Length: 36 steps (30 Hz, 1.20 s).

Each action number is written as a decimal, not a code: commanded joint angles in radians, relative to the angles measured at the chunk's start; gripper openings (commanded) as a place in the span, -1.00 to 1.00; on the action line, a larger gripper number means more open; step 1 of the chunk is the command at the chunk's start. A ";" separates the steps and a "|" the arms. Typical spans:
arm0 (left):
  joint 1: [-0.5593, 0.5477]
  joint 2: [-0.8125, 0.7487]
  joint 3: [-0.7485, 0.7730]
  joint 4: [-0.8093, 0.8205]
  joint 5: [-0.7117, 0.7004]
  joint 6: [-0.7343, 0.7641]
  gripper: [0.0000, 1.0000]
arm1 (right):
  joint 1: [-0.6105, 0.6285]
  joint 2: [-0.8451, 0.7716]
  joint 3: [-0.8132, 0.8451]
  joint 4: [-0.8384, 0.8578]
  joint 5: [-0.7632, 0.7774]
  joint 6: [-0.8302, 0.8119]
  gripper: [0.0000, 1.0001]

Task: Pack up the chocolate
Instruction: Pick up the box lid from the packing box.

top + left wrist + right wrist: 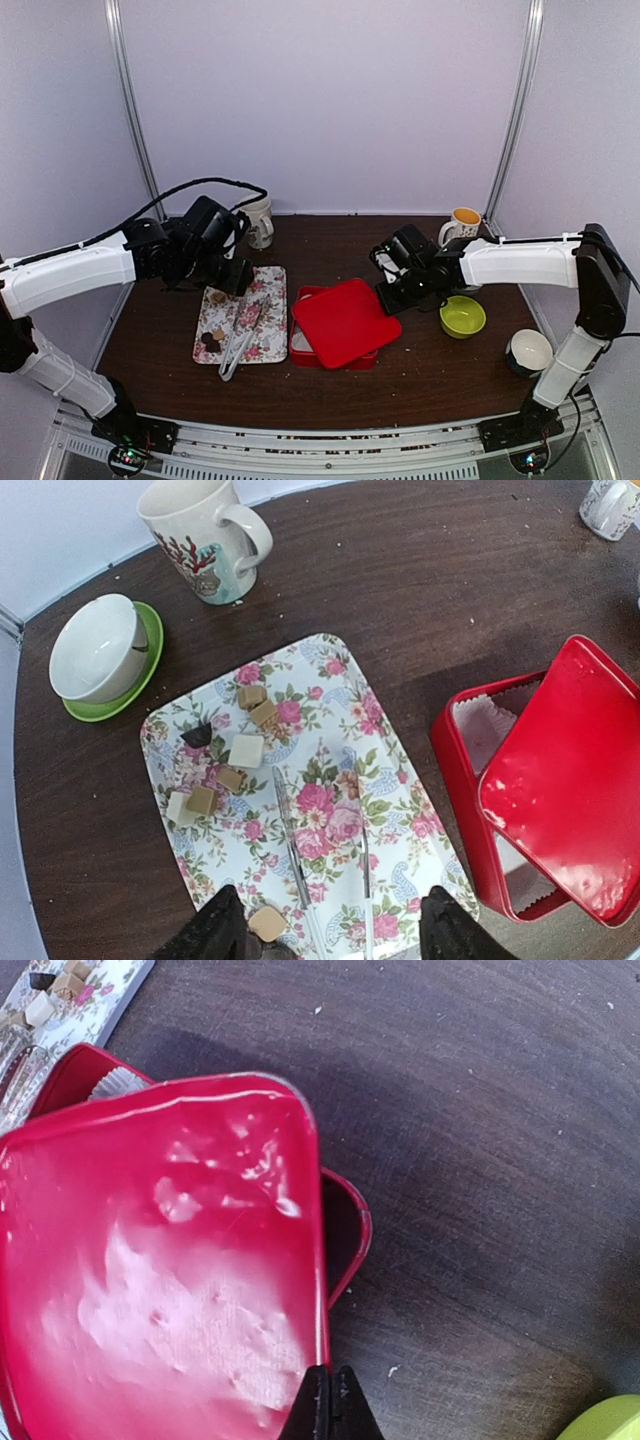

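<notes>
Several small chocolate pieces (246, 750), tan, pale and a few dark, lie on the floral tray (400, 810), mostly on its far left part. One tan piece (268, 923) sits just by my left finger. My left gripper (330, 932) hangs open over the tray's near end, above the metal tongs (290, 840). The red box (462, 780) with white paper lining stands right of the tray. Its red lid (150, 1280) lies tilted across it. My right gripper (331, 1400) is shut on the lid's right rim. In the top view the chocolate (211, 340) lies on the tray (268, 300).
A deer-print mug (205, 540) and a white bowl on a green saucer (100, 650) stand beyond the tray. To the right are an orange-filled mug (463, 225), a green bowl (462, 316) and a white bowl (528, 352).
</notes>
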 commanded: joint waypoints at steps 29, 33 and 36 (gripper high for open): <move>0.009 -0.048 -0.037 0.089 -0.022 -0.026 0.22 | -0.336 -0.079 -0.152 0.121 -0.065 0.057 -1.00; 0.009 -0.029 -0.030 0.097 -0.013 -0.023 0.22 | -0.336 -0.055 -0.181 0.149 -0.056 0.059 -0.93; 0.009 -0.015 -0.019 0.095 -0.003 -0.017 0.22 | -0.336 -0.040 -0.169 0.141 -0.031 0.050 -0.82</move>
